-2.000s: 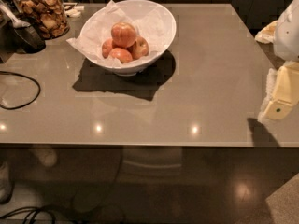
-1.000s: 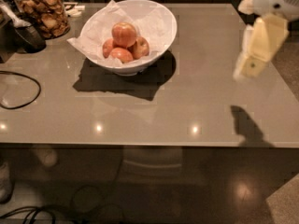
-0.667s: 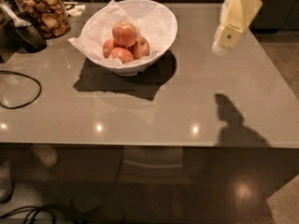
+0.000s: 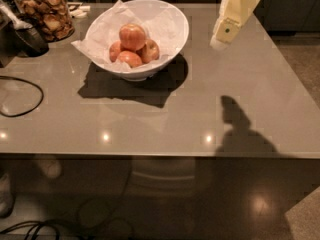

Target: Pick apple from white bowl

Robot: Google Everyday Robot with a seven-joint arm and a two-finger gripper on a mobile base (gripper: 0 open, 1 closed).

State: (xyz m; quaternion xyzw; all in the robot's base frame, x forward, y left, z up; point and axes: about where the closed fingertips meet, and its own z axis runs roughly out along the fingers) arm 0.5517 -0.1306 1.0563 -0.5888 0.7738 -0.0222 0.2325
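Approach step: the gripper [image 4: 223, 36] hovers at the white bowl's [image 4: 176, 19] three o'clock. It is fully open. Next it must reach the apple [image 4: 132, 36].

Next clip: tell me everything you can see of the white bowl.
The white bowl is wide, round and glossy, standing upright on the grey table toward its far left. Crinkled white paper lines it and pokes out over the left rim. Four apples lie inside, the largest apple on top of the others. The bowl casts a dark shadow in front. The gripper hangs to its right, above the table, apart from it.
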